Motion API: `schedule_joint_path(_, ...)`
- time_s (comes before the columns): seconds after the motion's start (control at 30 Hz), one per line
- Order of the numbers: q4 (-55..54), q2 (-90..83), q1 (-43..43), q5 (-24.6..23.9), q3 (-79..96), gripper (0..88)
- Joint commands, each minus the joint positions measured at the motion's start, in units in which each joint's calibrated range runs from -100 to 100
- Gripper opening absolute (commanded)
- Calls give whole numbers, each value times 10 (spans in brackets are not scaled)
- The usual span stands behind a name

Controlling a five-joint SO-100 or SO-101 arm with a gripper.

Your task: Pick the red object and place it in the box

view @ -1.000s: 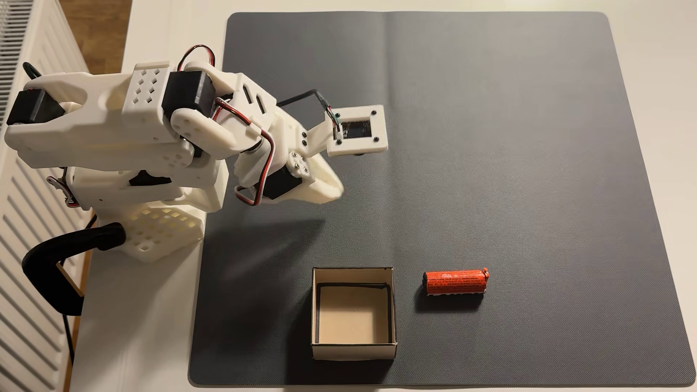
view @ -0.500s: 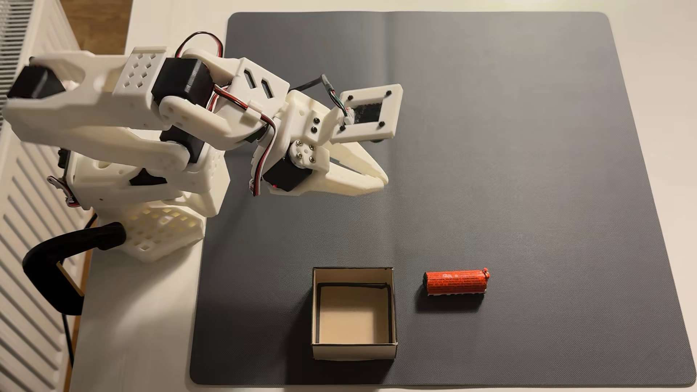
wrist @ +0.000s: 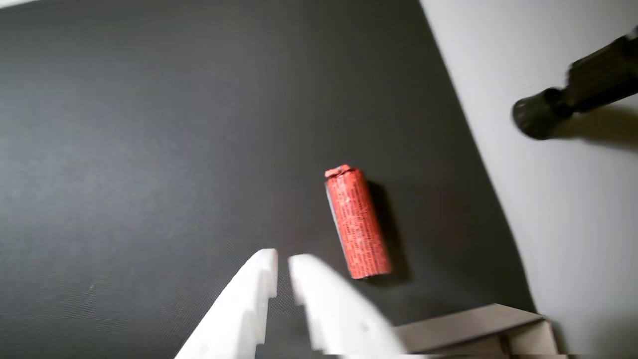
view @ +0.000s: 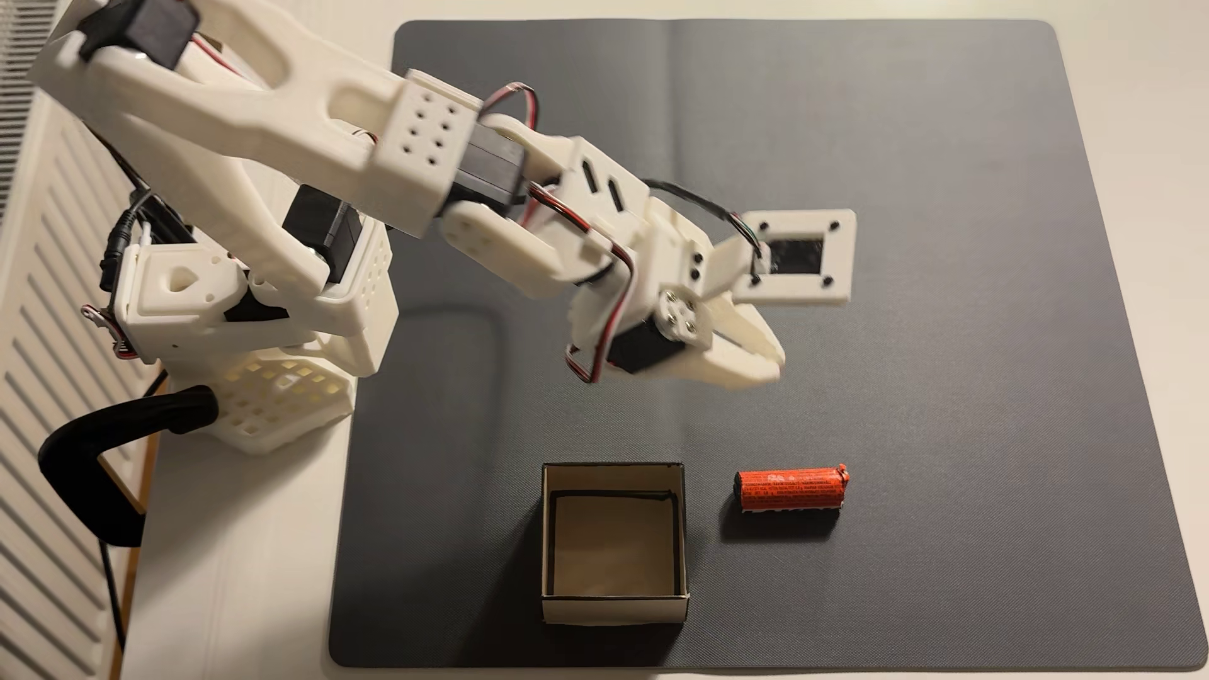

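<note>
The red object (view: pixel 790 490), a short orange-red wrapped cylinder with black print, lies on its side on the dark mat, just right of the box (view: pixel 612 468) in the fixed view. The box is a small open cardboard square with nothing in it. My white gripper (view: pixel 775 366) hovers above the mat, up and slightly left of the red object, well apart from it. In the wrist view the fingertips (wrist: pixel 283 262) stand almost together with nothing between them. There the red object (wrist: pixel 358 224) lies just right of them, and a corner of the box (wrist: pixel 463 324) sits at the bottom right.
A dark grey mat (view: pixel 916 196) covers most of the white table. The arm's base and a black clamp (view: pixel 118 425) sit at the left edge beside a white radiator (view: pixel 39 392). A black rod-like part (wrist: pixel 573 99) shows on the white table in the wrist view.
The arm has unfolded and reached out to the right and toward the front of the mat, carrying the gripper closer to the red object. Box and red object have not moved.
</note>
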Motion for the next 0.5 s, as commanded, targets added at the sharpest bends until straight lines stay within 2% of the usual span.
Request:
schedule_joint_path(0.0,-26,94,-2,2,-60,190)
schedule_joint_path(0.13,-26,143,-10,2,-92,300)
schedule_joint_path(0.23,-25,160,-9,2,-112,338)
schedule_joint_path(0.47,-25,163,21,10,-132,340)
